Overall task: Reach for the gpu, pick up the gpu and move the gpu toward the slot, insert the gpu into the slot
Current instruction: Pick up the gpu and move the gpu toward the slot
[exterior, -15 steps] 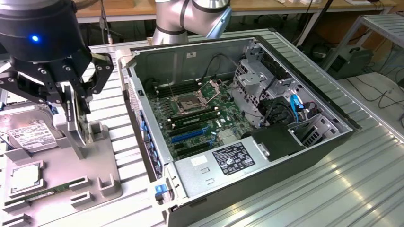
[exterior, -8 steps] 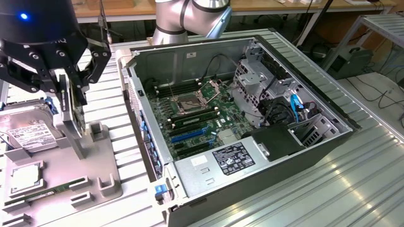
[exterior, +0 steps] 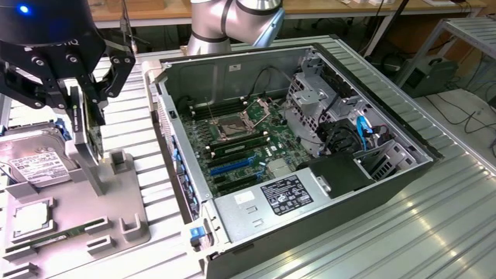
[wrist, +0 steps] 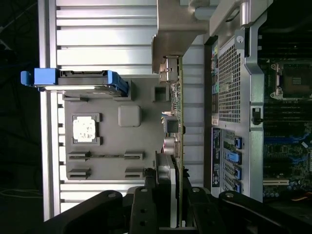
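Note:
My gripper [exterior: 87, 116] hangs at the exterior view's left, over the grey parts tray [exterior: 128, 200]. Its black fingers are shut on the gpu [exterior: 94, 136], a thin dark card held on edge with its silver bracket beside the tray's grey post. In the wrist view the gpu [wrist: 178, 126] runs edge-on away from my gripper [wrist: 168, 190], and its silver bracket [wrist: 171, 34] sits at the far end. The blue slot [exterior: 232, 167] lies on the motherboard inside the open computer case [exterior: 403, 168], to the exterior view's right of the card.
On the tray lie a hard drive in blue rails [exterior: 31, 160] [wrist: 78, 80], a processor chip [exterior: 31, 218] [wrist: 86, 129] and a green memory stick [exterior: 54, 237]. The case's perforated rear wall [wrist: 229, 87] stands between the tray and the motherboard. Ribbed metal table surrounds everything.

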